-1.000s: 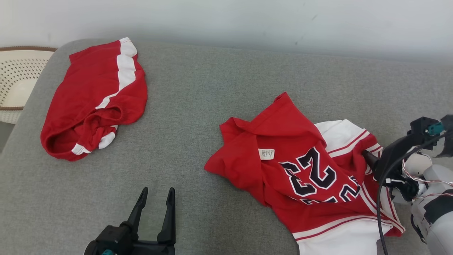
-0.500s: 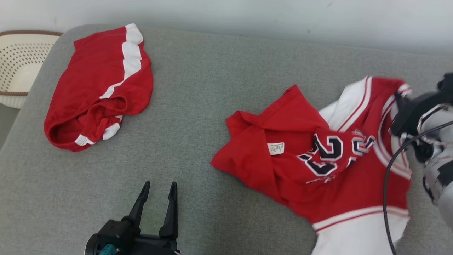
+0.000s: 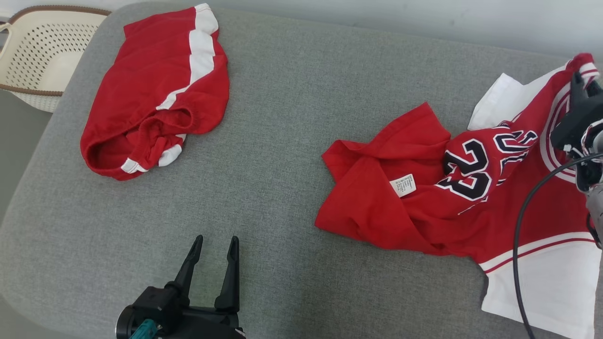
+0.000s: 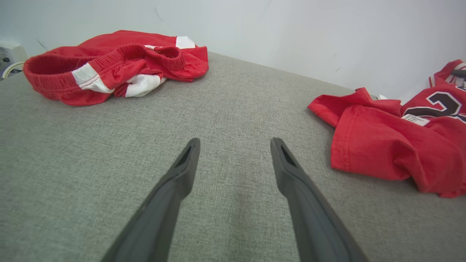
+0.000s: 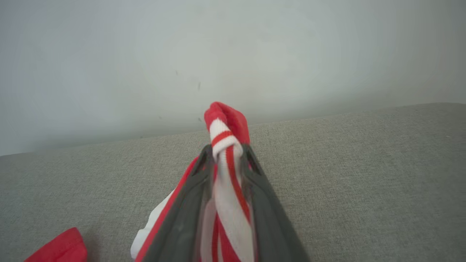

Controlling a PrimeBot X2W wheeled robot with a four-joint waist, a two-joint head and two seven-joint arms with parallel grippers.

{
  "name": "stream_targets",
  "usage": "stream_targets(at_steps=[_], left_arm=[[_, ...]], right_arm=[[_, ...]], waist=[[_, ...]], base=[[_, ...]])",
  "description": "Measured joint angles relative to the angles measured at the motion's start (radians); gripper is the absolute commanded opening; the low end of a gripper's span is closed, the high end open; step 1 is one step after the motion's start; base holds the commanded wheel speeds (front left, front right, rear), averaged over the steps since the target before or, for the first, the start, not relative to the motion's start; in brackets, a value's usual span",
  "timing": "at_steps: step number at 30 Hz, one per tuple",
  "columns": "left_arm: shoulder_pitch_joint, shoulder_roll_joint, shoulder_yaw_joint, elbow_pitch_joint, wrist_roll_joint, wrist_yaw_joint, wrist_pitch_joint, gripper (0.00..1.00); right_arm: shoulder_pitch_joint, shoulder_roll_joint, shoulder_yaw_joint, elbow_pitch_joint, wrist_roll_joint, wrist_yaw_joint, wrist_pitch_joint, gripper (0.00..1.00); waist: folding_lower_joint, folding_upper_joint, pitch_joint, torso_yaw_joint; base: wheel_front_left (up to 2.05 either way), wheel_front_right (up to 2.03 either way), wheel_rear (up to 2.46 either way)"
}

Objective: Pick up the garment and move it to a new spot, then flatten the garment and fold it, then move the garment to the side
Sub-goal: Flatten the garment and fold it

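The garment (image 3: pixel 424 197) is a red and white jersey with dark numbers, lying rumpled on the right of the grey cushion (image 3: pixel 292 117). My right gripper (image 3: pixel 578 80) is opening around its striped red-and-white trim, with that edge still raised at the far right. In the right wrist view the trim (image 5: pixel 227 145) is bunched between the two dark fingers (image 5: pixel 196 189). The jersey's red hem (image 4: pixel 378 145) lies to the right in the left wrist view. My left gripper (image 3: pixel 214 245) stands open over bare cushion at the front, its fingers (image 4: pixel 182 171) apart and holding nothing.
Red shorts with white stripes (image 3: pixel 155 94) lie bunched at the cushion's back left, also the shorts (image 4: pixel 113 65) in the left wrist view. A cream perforated basket (image 3: pixel 42 52) stands beyond the left edge. A pale wall (image 5: pixel 233 54) runs behind the cushion.
My right gripper closed on the jersey's striped trim and pulled it up and toward the back right, spreading the jersey. The head camera shifted too. The left gripper stayed open and still.
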Motion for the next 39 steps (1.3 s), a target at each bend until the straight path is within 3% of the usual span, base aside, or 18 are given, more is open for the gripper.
stream_targets(at_steps=[6, 10, 15, 22, 30, 39], left_arm=[[0.005, 0.0, 0.008, 0.004, 0.001, 0.0, 0.0, 1.0], [0.027, 0.0, 0.02, 0.007, 0.011, -0.001, 0.0, 1.0], [0.048, 0.0, 0.042, 0.009, 0.019, -0.007, 0.0, 1.0], [0.086, 0.0, 0.056, 0.009, 0.027, -0.012, 0.0, 1.0], [0.11, 0.0, 0.07, 0.008, 0.034, -0.019, 0.0, 1.0], [0.11, 0.0, 0.063, 0.015, 0.045, -0.037, 0.0, 1.0]], right_arm=[[0.023, -0.004, 0.013, 0.007, -0.052, 0.0, -0.069, 1.0], [0.049, -0.006, 0.004, -0.052, -0.058, 0.0, -0.089, 1.0], [0.153, -0.027, -0.051, -0.253, -0.066, 0.0, -0.091, 1.0], [0.43, -0.019, -0.191, -0.543, -0.117, 0.0, -0.094, 1.0], [0.768, 0.099, -0.328, -0.835, -0.233, 0.0, -0.094, 1.0], [1.081, 0.271, -0.449, -1.078, -0.396, 0.0, -0.094, 1.0]], waist=[[-0.0001, -0.0001, -0.033, -0.008], [-0.0003, -0.0001, -0.066, -0.026], [-0.0003, -0.0002, -0.103, -0.057], [-0.0003, -0.0002, -0.157, -0.097], [-0.0004, -0.0002, -0.206, -0.137], [-0.0003, -0.0002, -0.229, -0.142]], base=[[0.0, 0.0, 0.0], [0.0, 0.0, 0.0], [0.0, 0.0, 0.0], [0.0, 0.0, 0.0], [0.0, 0.0, 0.0], [0.0, 0.0, 0.0]])
